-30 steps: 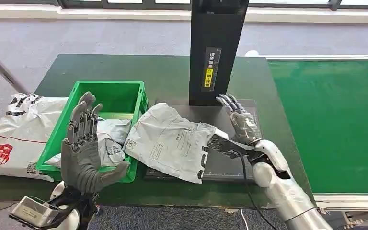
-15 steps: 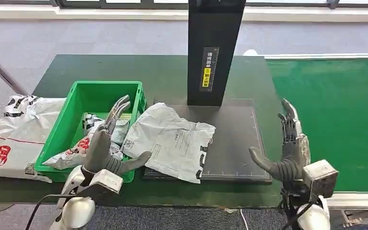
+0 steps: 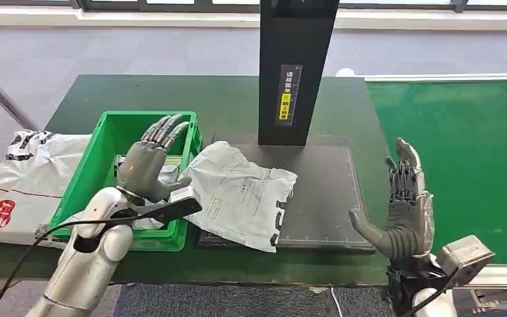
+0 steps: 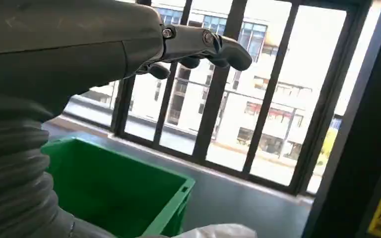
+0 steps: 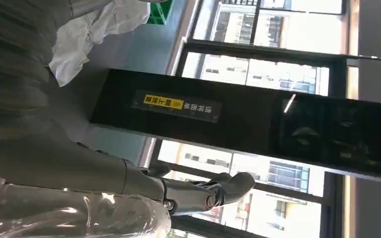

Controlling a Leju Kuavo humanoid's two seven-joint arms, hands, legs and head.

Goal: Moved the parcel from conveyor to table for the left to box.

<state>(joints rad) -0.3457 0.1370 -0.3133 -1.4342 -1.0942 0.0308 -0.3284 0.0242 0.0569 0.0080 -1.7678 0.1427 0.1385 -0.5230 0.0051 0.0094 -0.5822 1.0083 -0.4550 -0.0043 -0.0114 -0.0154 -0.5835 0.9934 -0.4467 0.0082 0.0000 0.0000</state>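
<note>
Head view: the grey parcel (image 3: 241, 198) lies flat on the dark scale mat (image 3: 323, 191) on the table (image 3: 231, 99), just beside the green crate (image 3: 86, 178). One corner of it touches the crate's rim.
Left hand: the left hand (image 3: 146, 162) hangs above the crate, fingers spread a little and holding nothing. Its thumb points toward the parcel.
Right hand: the right hand (image 3: 404, 208) stands upright near the table's right edge, beside the green conveyor belt (image 3: 462, 165). Its fingers are apart and it holds nothing. It is well apart from the parcel.
Step now: I think the right hand's part looks done, so boxing the parcel is the left hand's job.
How to do it well: move the left hand over to the parcel's near edge, come down flat, and pinch the soft bag where it is puffy, not on the thin corner. Lift it high enough to pass the crate's rim, then let go over the middle.
Watch out: the black post (image 3: 297, 66) stands close behind the parcel. The bag is floppy and may sag or catch on the rim.
In the crate: other grey bags (image 3: 165, 175) already lie there, so this one goes on top.
Left of the crate: a big white bag (image 3: 20, 178) lies on the table.
</note>
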